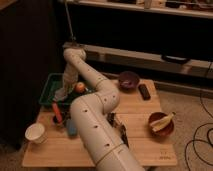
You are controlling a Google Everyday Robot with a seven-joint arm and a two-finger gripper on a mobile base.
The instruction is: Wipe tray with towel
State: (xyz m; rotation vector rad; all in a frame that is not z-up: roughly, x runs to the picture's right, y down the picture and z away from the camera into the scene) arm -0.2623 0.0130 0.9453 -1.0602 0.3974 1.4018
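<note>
I've got the arm arched over the bench (142,110) so the claw (66,86) hangs down at a tilt into the green tray (47,89) at the back left corner, clamped on the towel (61,94), which puts the cloth where it can rub the tray floor. The towel droops as a pale, bunched strip just beside an orange ball (80,87) sharing the tray.
</note>
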